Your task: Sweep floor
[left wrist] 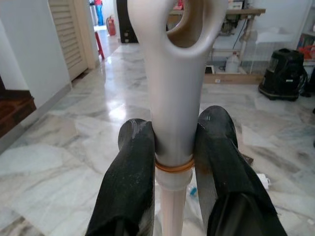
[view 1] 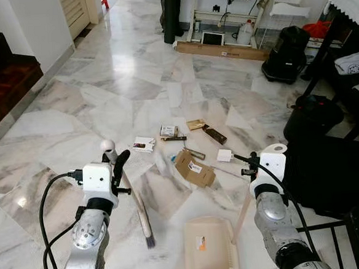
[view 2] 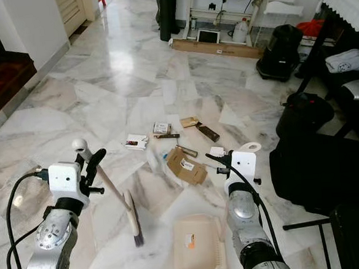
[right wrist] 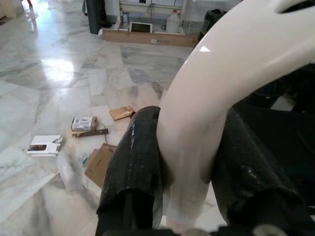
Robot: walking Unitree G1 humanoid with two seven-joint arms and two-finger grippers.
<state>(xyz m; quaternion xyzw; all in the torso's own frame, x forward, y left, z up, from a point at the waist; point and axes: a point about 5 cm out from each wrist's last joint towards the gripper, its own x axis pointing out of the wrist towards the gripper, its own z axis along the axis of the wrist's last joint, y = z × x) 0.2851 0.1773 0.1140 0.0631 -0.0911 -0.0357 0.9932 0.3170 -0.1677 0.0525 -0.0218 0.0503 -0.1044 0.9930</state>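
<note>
Sweeping looks barely begun: left gripper [left wrist: 172, 162] pinches the broom [view 1: 138, 205], right gripper [right wrist: 189, 162] pinches the dustpan [view 1: 207, 248], litter [view 1: 193, 167] lies unswept on the floor [view 1: 114, 83].

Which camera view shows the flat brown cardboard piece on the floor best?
The left eye view shows the cardboard piece best: it lies whole and unobstructed between the broom and the dustpan. The right eye view shows it whole too, from slightly aside. In the right wrist view a black finger partly covers it. The left wrist view gives nothing clear.
</note>
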